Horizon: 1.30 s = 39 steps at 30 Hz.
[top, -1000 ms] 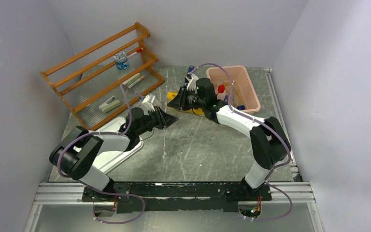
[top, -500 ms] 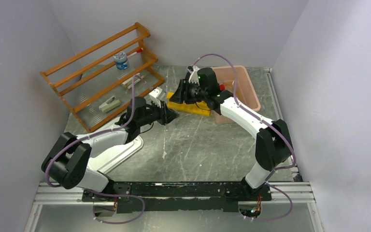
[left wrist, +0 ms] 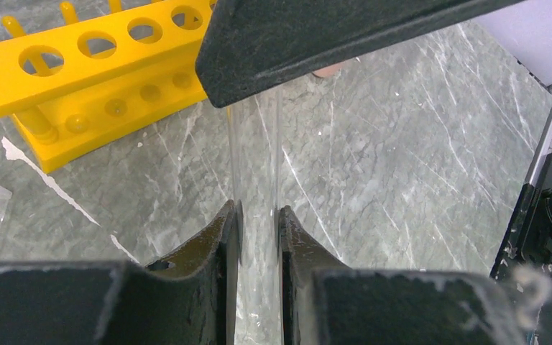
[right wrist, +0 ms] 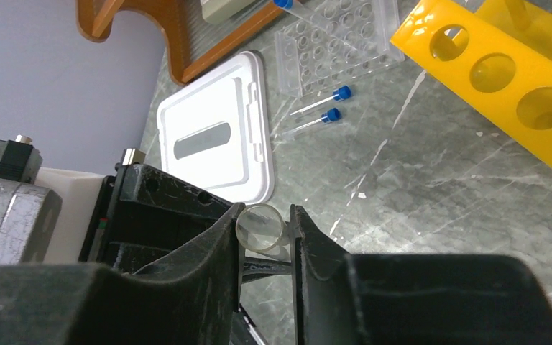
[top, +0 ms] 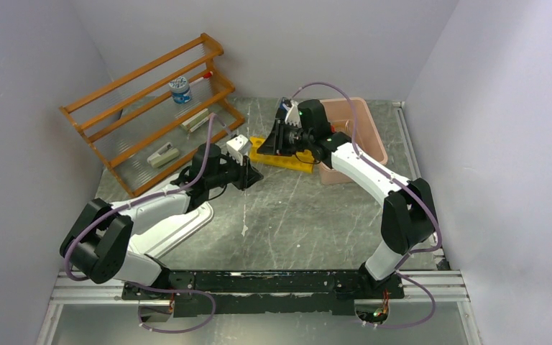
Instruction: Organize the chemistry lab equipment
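Left gripper (left wrist: 257, 215) is clamped on a clear tube (left wrist: 255, 144) above the middle of the counter, the right gripper (right wrist: 264, 224) apparently closed on it too, while the yellow holed rack (left wrist: 79, 79) stands empty and two blue-capped clear tubes (right wrist: 321, 101) lie loose, so much is judged undone.

The left gripper (top: 250, 172) has barely moved relative to the flat white lid (top: 187, 224). The right gripper (top: 276, 138), pinching the same thin clear tube (left wrist: 255, 180) as the left, has risen a little. More of the yellow rack with round holes (top: 291, 159) shows now.
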{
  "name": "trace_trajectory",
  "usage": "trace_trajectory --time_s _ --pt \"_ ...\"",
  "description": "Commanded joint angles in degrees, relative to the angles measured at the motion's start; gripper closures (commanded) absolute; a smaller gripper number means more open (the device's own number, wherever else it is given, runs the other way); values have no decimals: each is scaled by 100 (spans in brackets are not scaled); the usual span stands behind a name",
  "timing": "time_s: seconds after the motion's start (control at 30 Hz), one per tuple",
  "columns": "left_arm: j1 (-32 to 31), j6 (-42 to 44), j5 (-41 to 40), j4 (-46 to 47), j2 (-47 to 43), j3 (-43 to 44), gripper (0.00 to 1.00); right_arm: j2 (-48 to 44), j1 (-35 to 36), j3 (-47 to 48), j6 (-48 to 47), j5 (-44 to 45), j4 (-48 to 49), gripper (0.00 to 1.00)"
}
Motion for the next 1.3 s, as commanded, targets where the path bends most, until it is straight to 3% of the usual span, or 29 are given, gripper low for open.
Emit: trace_trajectory --time_s 0.0,0.17,0.33,0.57,0.97,1.27 --pt "-10 167 -158 -146 -169 210 95 -159 -59 -6 71 -240 49 75" --pt "-10 113 -191 -257 -203 307 91 -154 -50 -5 -76 39 51 85" --pt "10 -285 -976 -968 -222 668 49 -183 -36 294 -467 722 -34 87" --pt "169 -633 -2868 -1205 -1654 474 33 118 -17 1476 -1375 1892 -645 88" --pt "201 -832 -4343 -2594 -2595 1155 29 1278 690 3348 -2856 4017 -1113 88" --pt "210 -1163 -4785 -3165 -2792 931 30 1726 992 3144 -3146 4418 -345 87"
